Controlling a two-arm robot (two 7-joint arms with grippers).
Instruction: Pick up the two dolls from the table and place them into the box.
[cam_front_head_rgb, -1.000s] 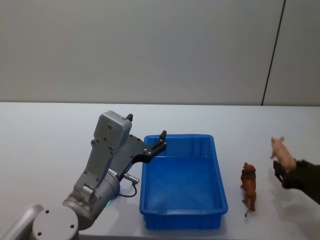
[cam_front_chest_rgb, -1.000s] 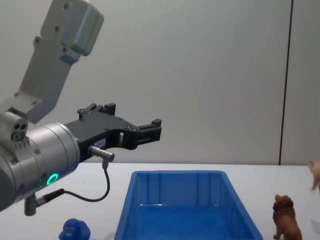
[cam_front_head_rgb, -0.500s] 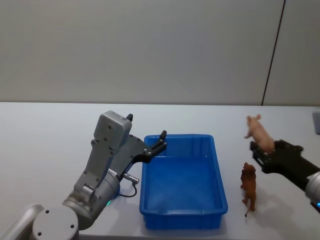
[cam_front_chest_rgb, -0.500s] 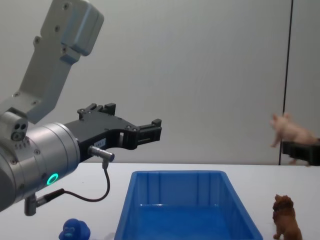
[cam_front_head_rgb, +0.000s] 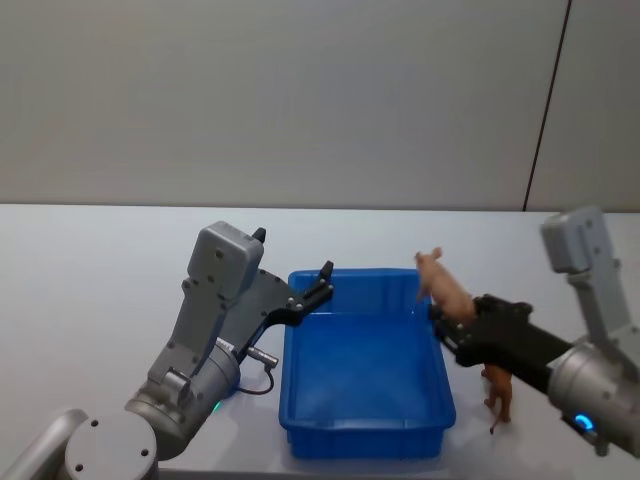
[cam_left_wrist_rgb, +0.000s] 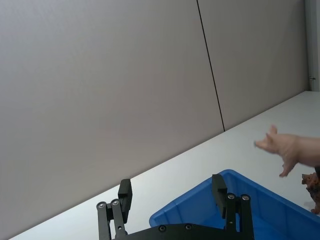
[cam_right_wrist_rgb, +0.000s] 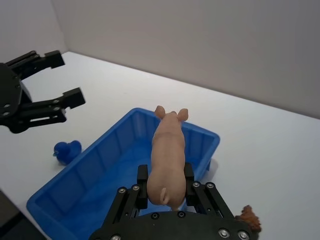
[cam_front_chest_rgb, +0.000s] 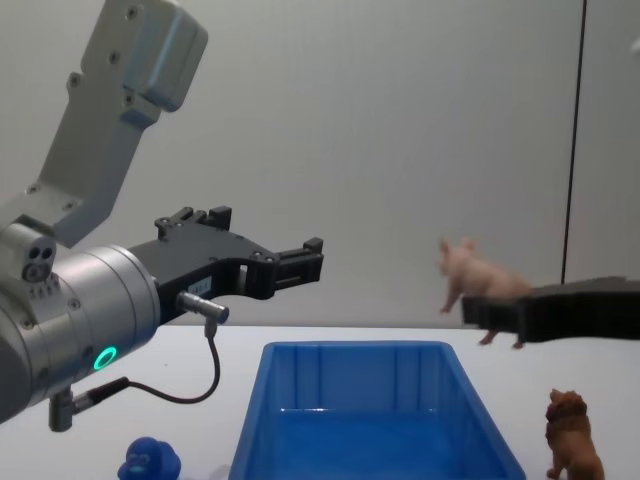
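Right fingers (cam_right_wrist_rgb: 142, 184) clamp pink pig (cam_front_head_rgb: 446, 290) over box (cam_front_head_rgb: 365, 272) edge; left fingers (cam_left_wrist_rgb: 124, 192) spread; lion (cam_front_head_rgb: 500, 393) half-hidden behind right arm (cam_front_head_rgb: 585, 385).

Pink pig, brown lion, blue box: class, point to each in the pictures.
pink pig (cam_right_wrist_rgb: 167, 152), right wrist view, on its back
brown lion (cam_front_chest_rgb: 573, 440), chest view, on its body
blue box (cam_front_head_rgb: 365, 440), head view, on its near wall

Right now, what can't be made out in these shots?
Head view: lion head hidden behind the right gripper holding the pig.
Chest view: blue toy and the bin near end cut by the bottom edge.
Left wrist view: left gripper base cut by the bottom edge.
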